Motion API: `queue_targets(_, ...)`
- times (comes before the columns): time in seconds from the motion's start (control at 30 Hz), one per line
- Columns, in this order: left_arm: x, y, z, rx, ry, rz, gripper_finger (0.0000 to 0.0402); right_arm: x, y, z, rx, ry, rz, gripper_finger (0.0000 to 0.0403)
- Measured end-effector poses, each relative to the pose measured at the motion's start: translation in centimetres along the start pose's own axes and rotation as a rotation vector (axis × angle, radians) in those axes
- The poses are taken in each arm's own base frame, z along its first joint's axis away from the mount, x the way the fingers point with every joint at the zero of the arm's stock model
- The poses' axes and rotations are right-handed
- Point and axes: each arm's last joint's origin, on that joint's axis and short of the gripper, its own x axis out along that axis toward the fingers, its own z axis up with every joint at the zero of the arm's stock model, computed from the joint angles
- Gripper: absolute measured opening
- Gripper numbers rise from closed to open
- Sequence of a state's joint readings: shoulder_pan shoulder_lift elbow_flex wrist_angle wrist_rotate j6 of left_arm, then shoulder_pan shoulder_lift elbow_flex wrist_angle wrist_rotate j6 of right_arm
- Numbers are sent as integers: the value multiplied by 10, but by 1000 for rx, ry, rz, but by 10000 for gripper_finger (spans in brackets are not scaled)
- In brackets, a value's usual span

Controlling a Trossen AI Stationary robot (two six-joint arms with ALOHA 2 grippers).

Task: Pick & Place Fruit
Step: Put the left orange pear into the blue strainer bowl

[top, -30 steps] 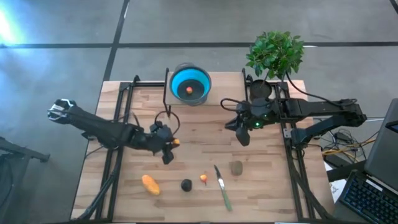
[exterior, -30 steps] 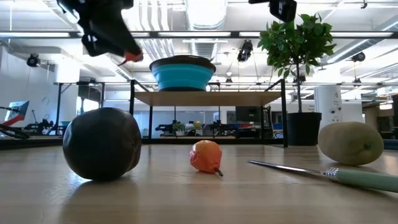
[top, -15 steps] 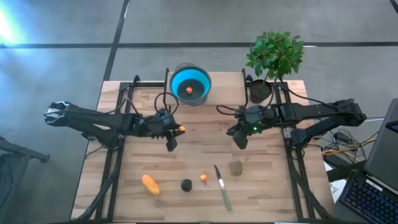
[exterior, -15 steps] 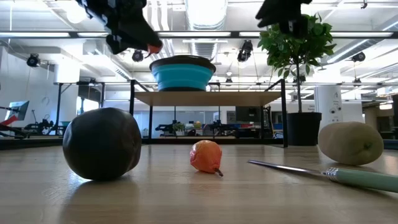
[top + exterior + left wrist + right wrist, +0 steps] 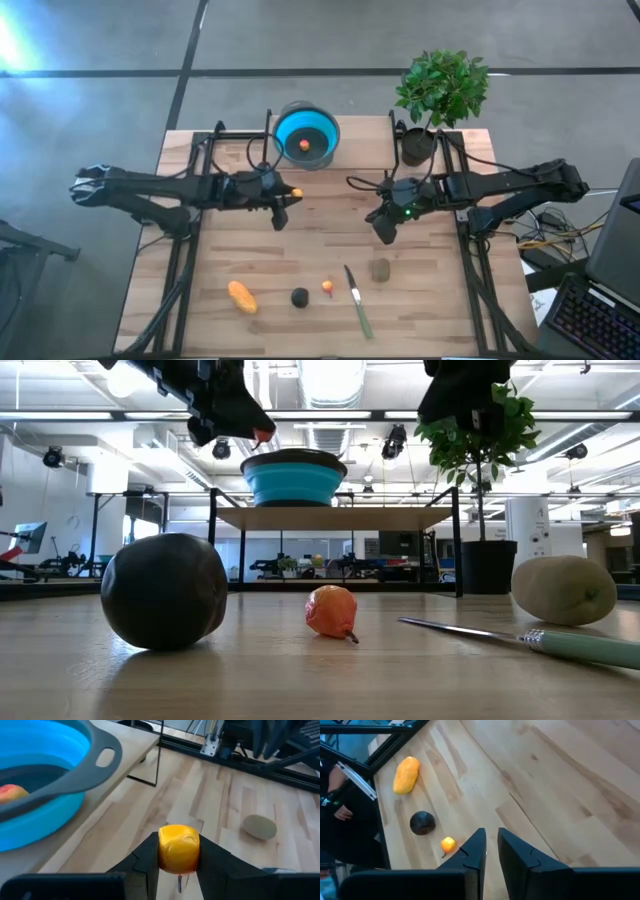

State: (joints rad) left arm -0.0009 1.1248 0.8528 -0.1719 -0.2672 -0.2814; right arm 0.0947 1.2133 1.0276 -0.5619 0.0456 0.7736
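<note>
Front row on the table [image 5: 320, 240]: elongated orange-yellow fruit [image 5: 241, 296], black round fruit [image 5: 300, 297], tiny orange fruit [image 5: 328, 287], knife [image 5: 357, 301], olive-brown oval fruit [image 5: 380, 269]. Mid-table, right gripper [image 5: 384, 232] empty, fingers nearly together. Left gripper [image 5: 283, 203] clamped on small yellow-orange fruit [image 5: 178, 847], near blue bowl [image 5: 306, 139]. A reddish fruit [image 5: 304, 144] lies inside the bowl.

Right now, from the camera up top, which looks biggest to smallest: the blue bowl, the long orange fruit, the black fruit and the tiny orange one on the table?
1. Blue bowl
2. Long orange fruit
3. Black fruit
4. Tiny orange fruit
</note>
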Motion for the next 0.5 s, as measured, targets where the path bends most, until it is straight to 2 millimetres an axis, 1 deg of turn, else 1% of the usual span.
queue_targets(0.13, 1, 4, 5, 13, -34, -30, 101, 2, 0, -2, 22, 1, 4, 44)
queue_targets(0.3, 2, 9, 12, 12, -67, -21, 106, 3, 0, -3, 35, 1, 6, 55)
queue_targets(0.5, -6, 11, 38, 64, -138, -21, 103, 2, 0, -2, 33, -3, 8, 68)
